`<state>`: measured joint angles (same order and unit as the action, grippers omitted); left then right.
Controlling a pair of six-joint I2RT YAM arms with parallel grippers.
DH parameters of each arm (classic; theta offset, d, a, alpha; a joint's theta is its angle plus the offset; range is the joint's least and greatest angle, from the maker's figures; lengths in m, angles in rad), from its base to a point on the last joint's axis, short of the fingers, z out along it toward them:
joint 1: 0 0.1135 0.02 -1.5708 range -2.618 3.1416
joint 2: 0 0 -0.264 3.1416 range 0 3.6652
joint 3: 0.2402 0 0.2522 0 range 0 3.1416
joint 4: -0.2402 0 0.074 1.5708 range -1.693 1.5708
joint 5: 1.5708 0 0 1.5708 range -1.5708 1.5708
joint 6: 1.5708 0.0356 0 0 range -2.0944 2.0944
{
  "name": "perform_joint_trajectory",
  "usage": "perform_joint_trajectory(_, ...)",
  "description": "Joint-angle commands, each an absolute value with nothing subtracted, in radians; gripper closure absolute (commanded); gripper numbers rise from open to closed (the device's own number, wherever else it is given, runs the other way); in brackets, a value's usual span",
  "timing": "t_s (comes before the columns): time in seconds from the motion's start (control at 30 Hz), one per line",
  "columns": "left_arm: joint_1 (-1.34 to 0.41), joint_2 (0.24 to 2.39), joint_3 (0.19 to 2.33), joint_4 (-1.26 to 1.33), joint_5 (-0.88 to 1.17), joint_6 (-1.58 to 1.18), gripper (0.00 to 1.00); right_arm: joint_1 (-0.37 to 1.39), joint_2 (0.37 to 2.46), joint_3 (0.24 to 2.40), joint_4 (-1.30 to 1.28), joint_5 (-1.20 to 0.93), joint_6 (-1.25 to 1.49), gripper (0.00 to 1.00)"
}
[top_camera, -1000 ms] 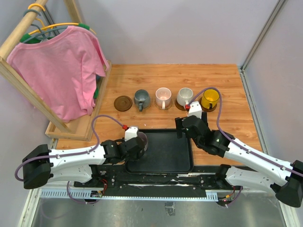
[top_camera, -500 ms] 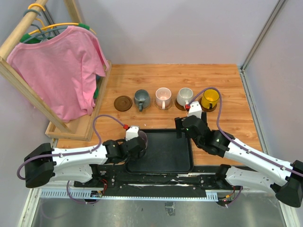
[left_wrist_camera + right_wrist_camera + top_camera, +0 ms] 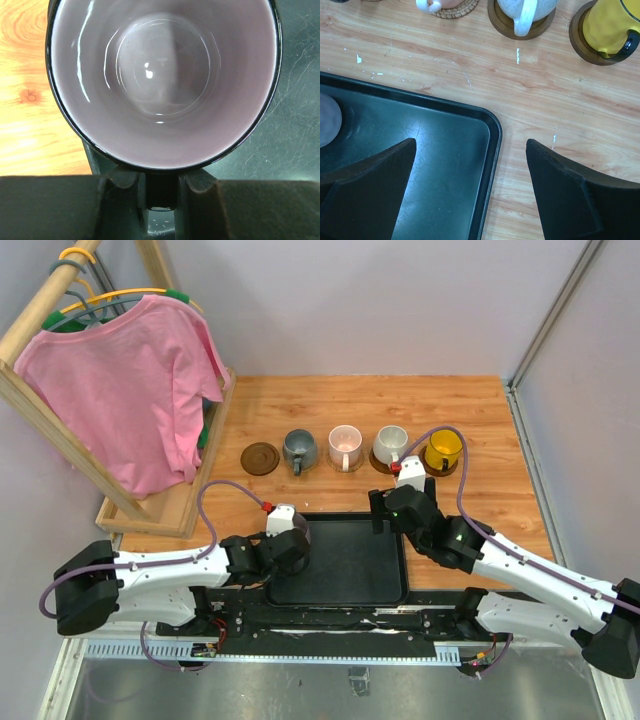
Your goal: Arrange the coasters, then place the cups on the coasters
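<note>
Left gripper [image 3: 160, 182] is low over the left side of the tray [image 3: 350, 565], at the mauve mug [image 3: 165, 75]. The mug stands upright and empty inside the tray, by its left rim. In the left wrist view the jaws are narrow, one either side of a dark piece at the mug's near wall (the handle, by its look). Cannot tell whether they pinch it or only flank it. Right gripper [image 3: 470, 150] is spread wide with nothing between the fingers, hovering over the tray's far-right corner and the table [image 3: 360, 405] just beyond it. A row runs across the mid-table, left to right. The bare coaster [image 3: 260, 457] is dark brown with nothing on it. The grey-blue mug [image 3: 299, 449] is next; what is under it is not clear from above. The pink mug [image 3: 345, 447] sits on a tan coaster [image 3: 457, 9]. The white mug [image 3: 525, 7] sits on a brown coaster [image 3: 500, 22], handle towards the arms. The yellow mug [image 3: 607, 22] sits on another brown disc, at the right end. The four mugs are upright, near each other but apart. The bare coaster lies just left of the grey-blue mug, well apart from the mauve mug.
</note>
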<state>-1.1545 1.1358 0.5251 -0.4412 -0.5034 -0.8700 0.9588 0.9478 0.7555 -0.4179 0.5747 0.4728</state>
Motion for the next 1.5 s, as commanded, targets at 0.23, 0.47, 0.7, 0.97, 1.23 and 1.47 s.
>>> perform_joint_trajectory(0.23,-1.171,1.133,0.582,-0.488,-0.607,-0.851,0.99,0.945,0.946,0.729,-0.401,0.575,0.496,0.08)
perform_joint_trajectory(0.47,-1.171,1.076,0.633,-0.535,-0.664,-0.856,1.0,0.945,0.949,0.72,-0.401,0.595,0.497,0.09)
perform_joint_trajectory(0.7,-1.171,1.041,0.671,-0.557,-0.732,-0.869,0.99,0.945,0.956,0.708,-0.392,0.607,0.497,0.09)
perform_joint_trajectory(0.97,-1.146,1.038,0.713,-0.628,-0.881,-0.871,1.0,0.945,0.948,0.688,-0.377,0.639,0.493,0.1)
perform_joint_trajectory(1.23,-0.922,1.03,0.717,-0.479,-0.863,-0.645,0.99,0.943,0.945,0.678,-0.359,0.664,0.472,0.11)
perform_joint_trajectory(1.47,-0.689,1.039,0.698,-0.27,-0.749,-0.457,1.0,0.916,0.922,0.663,-0.351,0.676,0.46,0.11)
